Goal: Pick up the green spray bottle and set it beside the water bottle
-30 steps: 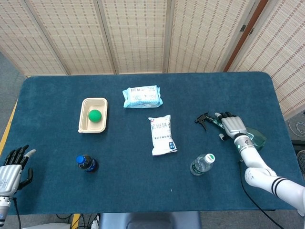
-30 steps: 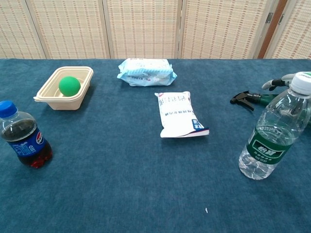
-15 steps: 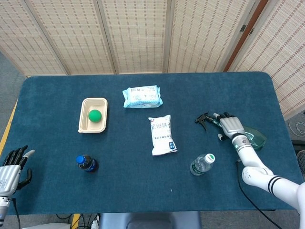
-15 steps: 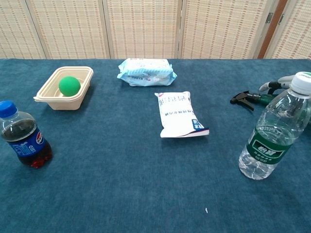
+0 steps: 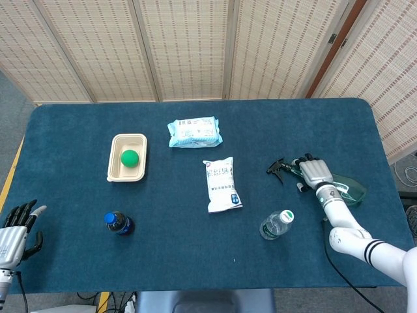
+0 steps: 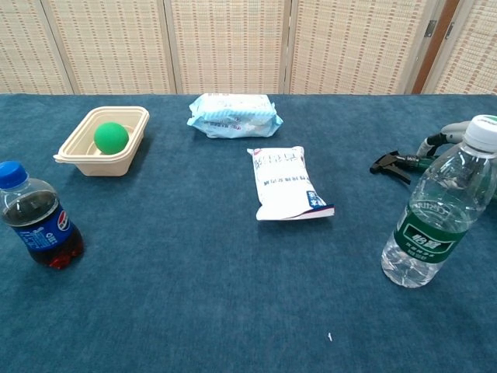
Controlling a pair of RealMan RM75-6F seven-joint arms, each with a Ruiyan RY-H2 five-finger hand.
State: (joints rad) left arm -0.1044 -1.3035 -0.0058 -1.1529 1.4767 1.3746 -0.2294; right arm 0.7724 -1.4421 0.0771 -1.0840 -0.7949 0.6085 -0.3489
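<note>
From the head view, a dark blue, felt-like cloth covers the table (image 5: 195, 261), backed by woven, slatted screens. The green spray bottle (image 5: 345, 188) lies on its side near the table's right edge, its translucent green body pointing right and its black trigger nozzle (image 5: 278, 167) pointing left. The right hand (image 5: 314, 173), silver-grey with dark fingertips, lies over the bottle's neck with its fingers curled around it; whether it truly grips cannot be told from here. The water bottle (image 5: 275, 225), clear ribbed plastic with a white cap and green label, stands nearer the front edge, left of the spray bottle and apart from it. A white pillow-shaped packet (image 5: 221, 184) lies at the table's middle, and a pale blue, crinkled soft pack (image 5: 194, 132) sits behind it. A beige, rounded rectangular tray (image 5: 115, 171) holds a smooth green ball (image 5: 129, 158). A small cola bottle (image 5: 119, 223) with a blue cap stands in front of the tray. The left hand (image 5: 16, 228), black-fingered, hangs at the front left corner with its fingers spread and nothing in it.

From the chest view, the water bottle (image 6: 442, 213) stands large at the right and hides most of the spray bottle; only the black nozzle (image 6: 392, 165) and a little green neck show behind it, low on the cloth. A grey part of the right hand (image 6: 439, 141) peeks past the cap. The tray (image 6: 85, 152) with its ball (image 6: 111, 137), the cola bottle (image 6: 35, 220), the white packet (image 6: 286, 183) and the blue pack (image 6: 234, 114) all rest on the cloth.
</note>
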